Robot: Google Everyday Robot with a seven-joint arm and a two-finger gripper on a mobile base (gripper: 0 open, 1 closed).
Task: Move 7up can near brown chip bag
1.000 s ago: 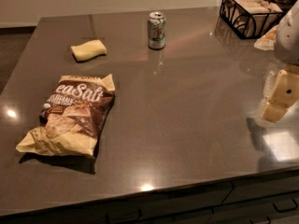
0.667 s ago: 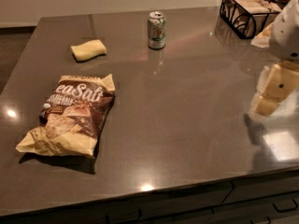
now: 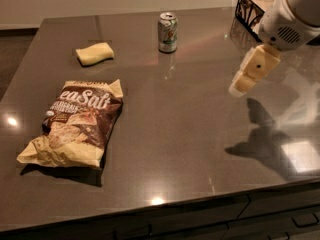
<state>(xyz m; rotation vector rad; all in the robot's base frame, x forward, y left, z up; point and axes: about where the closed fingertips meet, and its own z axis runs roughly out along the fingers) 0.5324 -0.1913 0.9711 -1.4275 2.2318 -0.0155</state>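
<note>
1. Cream-coloured and blocky, the end effector (image 3: 240,84) hung above the right side of the surface, angled down and to the left from the white rounded arm (image 3: 292,16). It was spread wide.
2. Its dark shadow (image 3: 265,139) lay on the glossy grey-brown surface (image 3: 190,149), below it and a little to the right.
3. The small silver-white and green 7up can (image 3: 167,32) stood upright near the far edge of the surface, about mid-width, well apart from the end effector and to its left.
4. The large crinkled dark brown and pale yellow chip bag (image 3: 77,126), with big white "Sea Salt" lettering, lay flat at the near left, well apart from the can.
5. A small pale yellow sponge (image 3: 94,53) lay to the left of the can and beyond the bag, touching neither.
6. A black wire basket (image 3: 248,8) stood at the far right corner, partly hidden behind the arm.
</note>
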